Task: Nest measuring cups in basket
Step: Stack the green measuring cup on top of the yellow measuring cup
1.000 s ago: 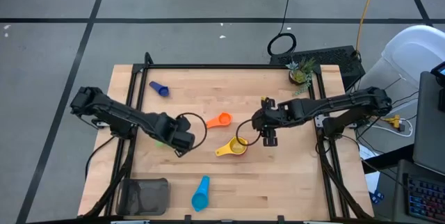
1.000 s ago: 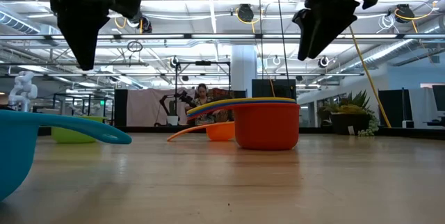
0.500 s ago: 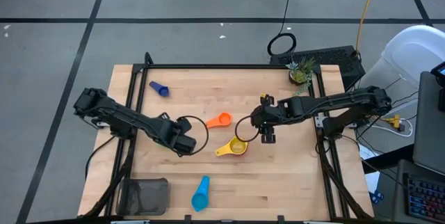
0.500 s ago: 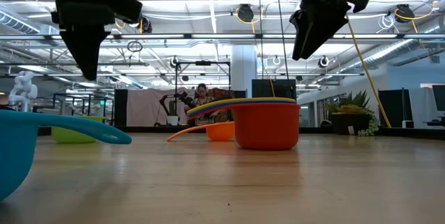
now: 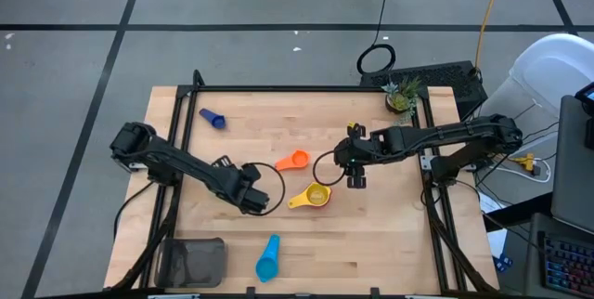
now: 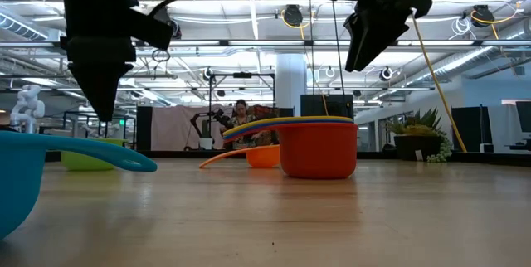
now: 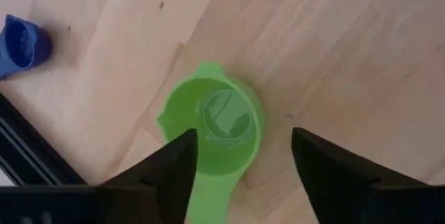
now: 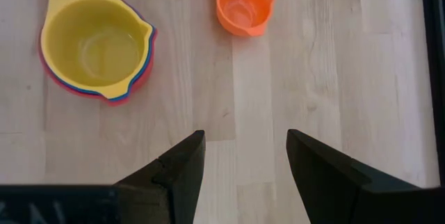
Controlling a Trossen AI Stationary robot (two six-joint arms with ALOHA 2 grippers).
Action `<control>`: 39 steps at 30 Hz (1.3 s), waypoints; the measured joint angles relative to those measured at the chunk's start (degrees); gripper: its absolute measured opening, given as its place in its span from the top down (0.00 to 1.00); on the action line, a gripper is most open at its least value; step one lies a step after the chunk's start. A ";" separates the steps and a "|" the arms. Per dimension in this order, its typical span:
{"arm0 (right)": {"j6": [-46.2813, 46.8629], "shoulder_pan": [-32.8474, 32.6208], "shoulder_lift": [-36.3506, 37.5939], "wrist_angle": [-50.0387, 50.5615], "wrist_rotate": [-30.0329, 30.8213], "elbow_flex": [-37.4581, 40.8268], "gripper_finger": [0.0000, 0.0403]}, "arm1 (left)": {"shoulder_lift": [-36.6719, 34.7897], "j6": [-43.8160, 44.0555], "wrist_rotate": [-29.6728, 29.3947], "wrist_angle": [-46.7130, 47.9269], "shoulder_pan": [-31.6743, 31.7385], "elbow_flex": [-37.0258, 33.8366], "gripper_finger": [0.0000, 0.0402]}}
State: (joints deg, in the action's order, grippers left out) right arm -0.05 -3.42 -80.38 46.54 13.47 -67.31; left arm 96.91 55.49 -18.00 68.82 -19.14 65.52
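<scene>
Left wrist view | left pincer released | green cup between fingers, untouched

No lettering, label, brand mark or number can be read anywhere in these views, neither on the cups, nor on the table, nor on the equipment in the room behind it.

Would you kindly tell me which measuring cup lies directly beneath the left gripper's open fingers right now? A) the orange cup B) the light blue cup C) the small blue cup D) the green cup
D: the left wrist view shows the green cup framed between the open left gripper.
</scene>
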 joint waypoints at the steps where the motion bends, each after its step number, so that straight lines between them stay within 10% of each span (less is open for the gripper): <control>1: -0.05 0.00 0.00 0.01 0.00 0.00 0.51 | 0.40 0.22 0.01 -0.01 0.00 0.00 0.38; 39: -1.71 0.83 0.00 -1.36 -0.07 0.00 0.51 | 3.23 2.13 4.75 -9.13 -0.21 -8.04 0.49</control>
State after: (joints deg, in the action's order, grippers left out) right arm -1.76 -2.59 -80.38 45.18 13.41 -67.31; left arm 100.14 57.62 -13.25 59.68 -19.35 57.47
